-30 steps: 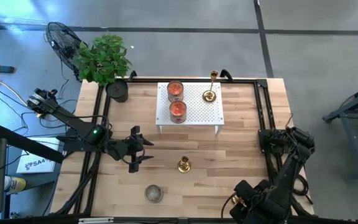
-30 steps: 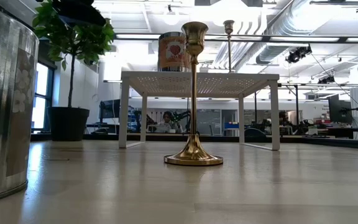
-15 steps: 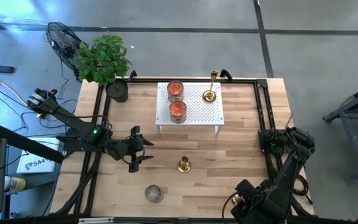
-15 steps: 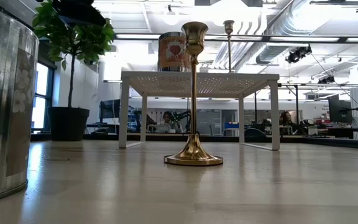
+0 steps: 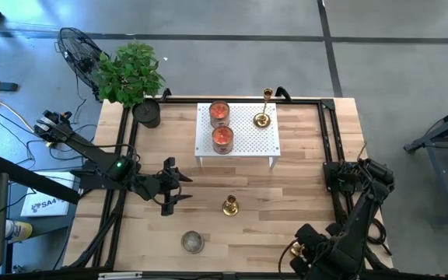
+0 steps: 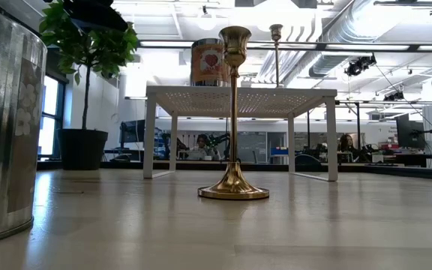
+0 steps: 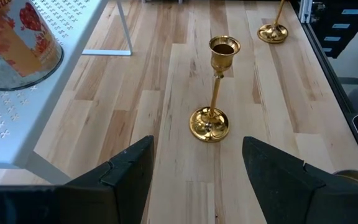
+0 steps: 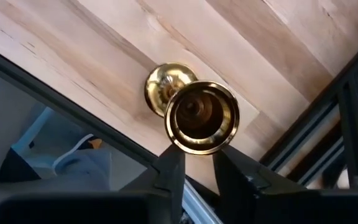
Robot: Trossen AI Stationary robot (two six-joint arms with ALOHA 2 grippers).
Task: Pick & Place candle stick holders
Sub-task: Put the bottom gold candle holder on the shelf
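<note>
A gold candle stick holder (image 8: 201, 117) stands by the table's near right edge, its base (image 8: 166, 87) on the wood, and my right gripper (image 8: 199, 163) is shut on it from above. It also shows in the high view (image 5: 292, 250). A second holder (image 5: 229, 205) stands on its base mid-table. My left gripper (image 5: 183, 189) hovers open to its left and faces it (image 7: 197, 142). One more holder, a tall one, stands on the white shelf (image 5: 239, 148). My right gripper comes straight down on the candle stick holder. Its two fingers (image 8: 173, 171) close in just under the cup (image 8: 201, 146), one on each side. The cup's rim hides the place of contact. The holder stands upright with its base on the table.
Two glass jars with red candles (image 5: 219, 113), (image 5: 222, 138) sit on the white shelf. A grey tin (image 5: 192, 242) stands near the front edge, large at the left of the low view (image 6: 6, 127). A potted plant (image 5: 131, 74) is at the far left corner. Black frame rails (image 8: 353, 106) run beside my right gripper.
</note>
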